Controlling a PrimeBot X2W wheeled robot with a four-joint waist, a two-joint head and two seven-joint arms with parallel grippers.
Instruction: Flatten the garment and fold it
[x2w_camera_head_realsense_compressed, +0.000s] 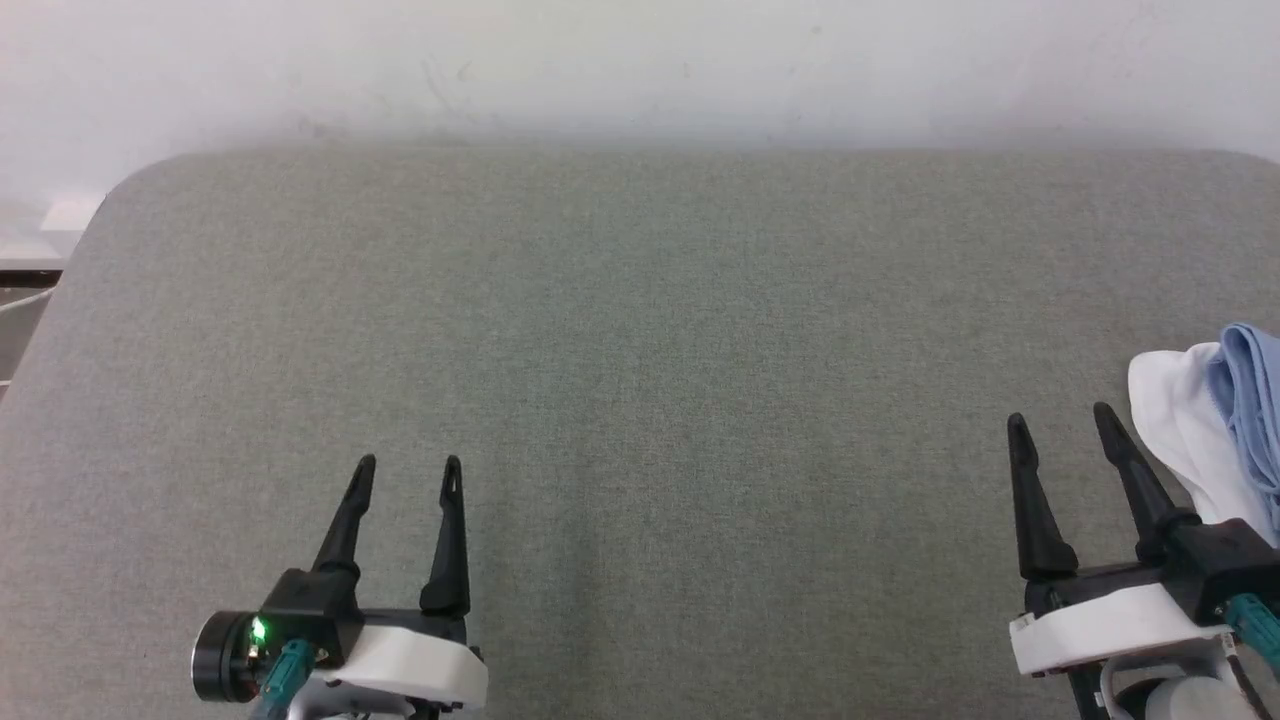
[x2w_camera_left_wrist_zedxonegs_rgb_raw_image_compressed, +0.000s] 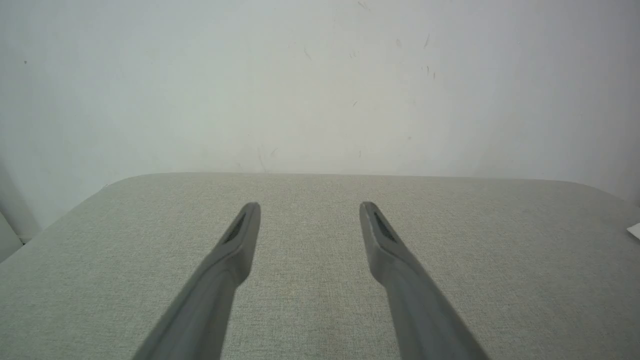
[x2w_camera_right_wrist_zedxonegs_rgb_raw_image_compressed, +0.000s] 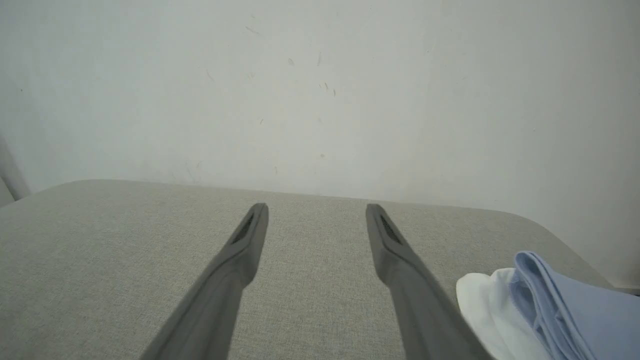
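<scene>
A grey fabric-covered table (x2w_camera_head_realsense_compressed: 640, 330) runs back to a scuffed white wall (x2w_camera_head_realsense_compressed: 640, 60). The garment (x2w_camera_head_realsense_compressed: 1215, 430) lies neatly folded at the table's right edge, just beside the right gripper (x2w_camera_head_realsense_compressed: 1060, 415), with light blue folds against white fabric. The right gripper and the left gripper (x2w_camera_head_realsense_compressed: 408, 462) both hover with fingers spread, holding nothing. The shirt is already folded and set aside, so both grippers need only stay put and close. Its long axis probably runs off rightward, but the frame cuts it off.
</scene>
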